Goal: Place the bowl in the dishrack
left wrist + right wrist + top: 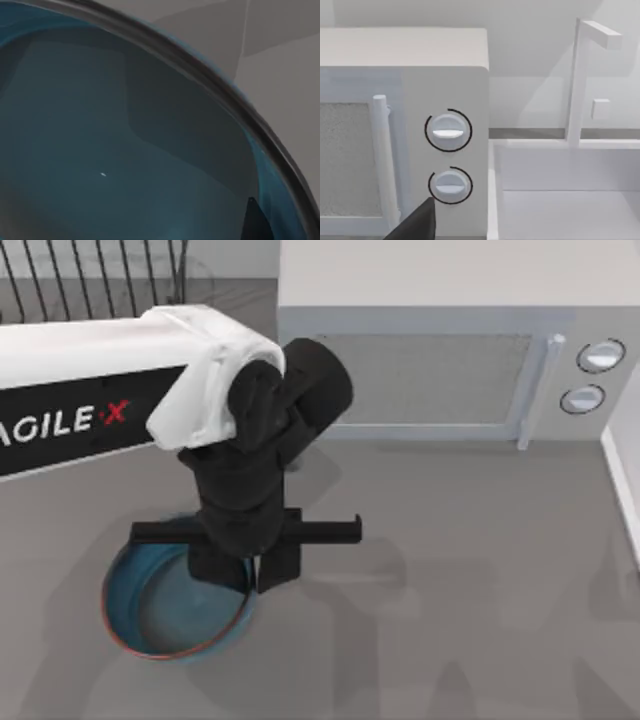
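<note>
The bowl (160,615), blue with a thin orange-red rim, sits on the grey table at the front left. My left arm reaches in from the left, and its gripper (255,580) points straight down over the bowl's far right rim, hiding that part. In the left wrist view the bowl's greyish-blue inside (125,150) is very close, and a dark wedge (255,222) of that gripper pokes in by its inner wall. The dishrack (105,275), dark slanted wire bars, stands at the back left behind the arm. A dark wedge (415,225) of my parked right gripper faces the microwave's knobs.
A white microwave (420,300) fills the back middle and right, with its door handle (535,390) and two knobs (448,131) toward the right. A white sink basin (560,200) with a faucet (580,75) lies right of it. Open grey tabletop (450,620) spreads at the front right.
</note>
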